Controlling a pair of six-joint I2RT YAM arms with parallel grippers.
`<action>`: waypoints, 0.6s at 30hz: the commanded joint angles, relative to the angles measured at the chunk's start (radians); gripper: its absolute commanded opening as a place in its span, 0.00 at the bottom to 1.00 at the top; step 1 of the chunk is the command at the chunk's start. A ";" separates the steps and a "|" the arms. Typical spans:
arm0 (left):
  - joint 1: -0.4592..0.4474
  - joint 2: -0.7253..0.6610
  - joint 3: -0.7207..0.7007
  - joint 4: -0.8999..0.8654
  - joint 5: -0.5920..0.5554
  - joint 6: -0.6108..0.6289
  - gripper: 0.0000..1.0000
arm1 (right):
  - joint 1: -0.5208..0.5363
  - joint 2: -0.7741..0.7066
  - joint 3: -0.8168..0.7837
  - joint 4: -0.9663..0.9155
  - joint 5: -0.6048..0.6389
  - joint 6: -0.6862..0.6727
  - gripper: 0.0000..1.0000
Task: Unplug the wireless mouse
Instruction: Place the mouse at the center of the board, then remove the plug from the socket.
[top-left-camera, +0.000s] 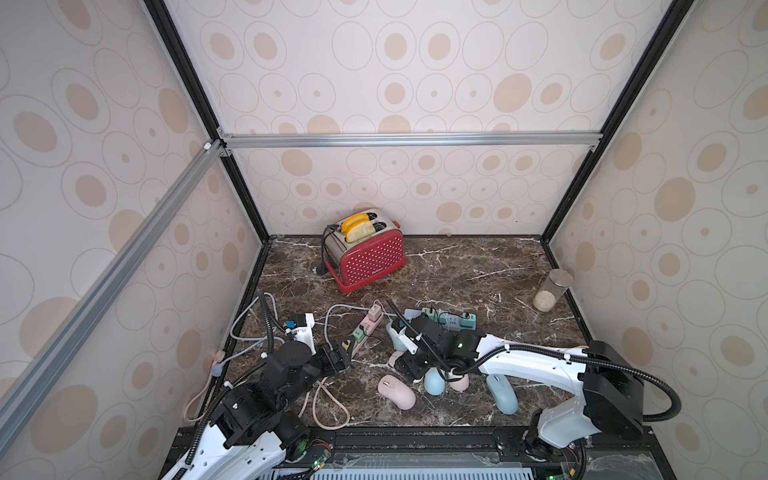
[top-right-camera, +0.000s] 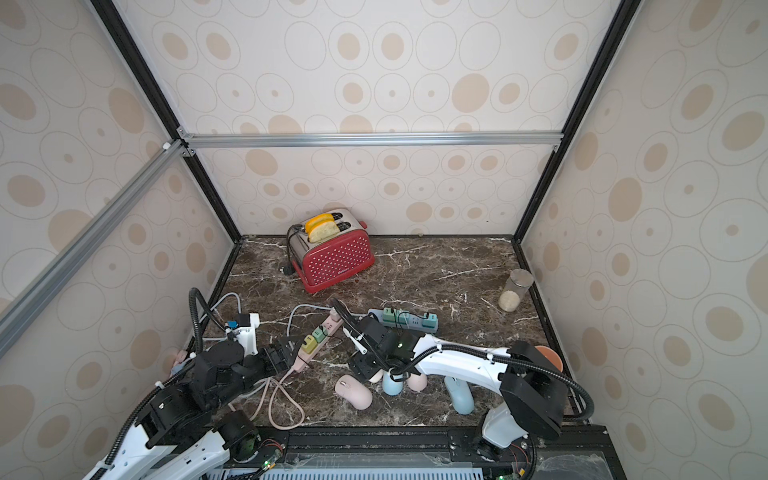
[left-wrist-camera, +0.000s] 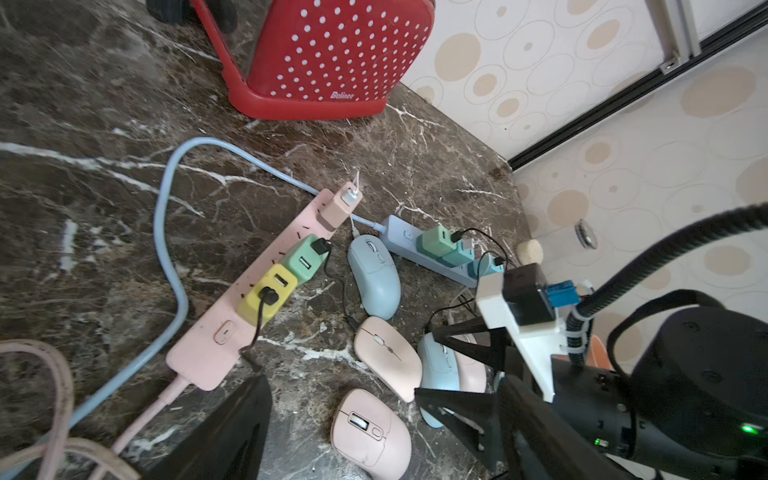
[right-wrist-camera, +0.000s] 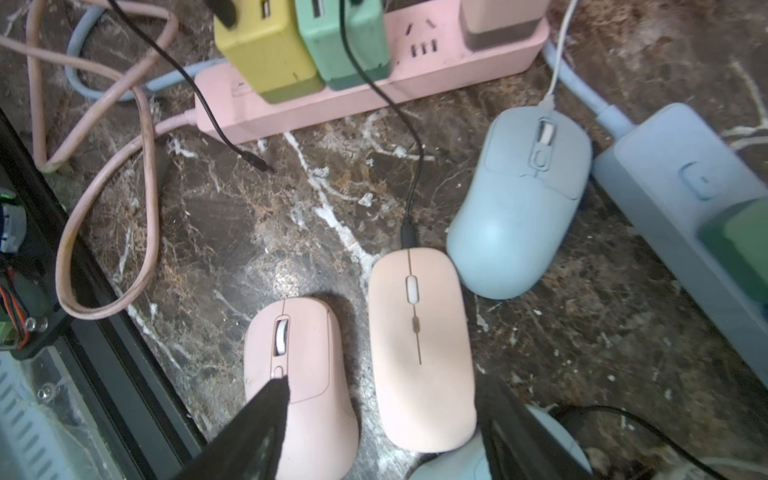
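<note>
Right claw (right-wrist-camera: 384, 381) astride flat pink mouse (right-wrist-camera: 419, 332), cable (right-wrist-camera: 409, 230) plugged; blue mouse (right-wrist-camera: 519, 199) alongside

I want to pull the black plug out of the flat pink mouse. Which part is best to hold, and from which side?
Probably the black plug by its stiff body, not its thin cable. Come from above and pinch its two sides: it lies low on the table, in line with the flat pink mouse, and the blue mouse crowds one side.

Red polka-dot toaster (top-left-camera: 370, 261) with bread slices (top-left-camera: 358, 228); glass jar (top-left-camera: 551, 290) well apart.
</note>
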 joint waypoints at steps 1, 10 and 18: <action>0.003 0.040 0.056 -0.136 -0.031 0.100 0.90 | -0.039 -0.046 -0.037 0.029 0.017 0.033 0.73; -0.002 0.437 0.060 -0.075 -0.020 0.214 0.72 | -0.155 -0.002 0.039 0.017 -0.099 0.065 0.70; -0.003 0.652 0.137 -0.066 -0.180 0.339 0.74 | -0.187 0.025 0.037 0.051 -0.172 0.086 0.69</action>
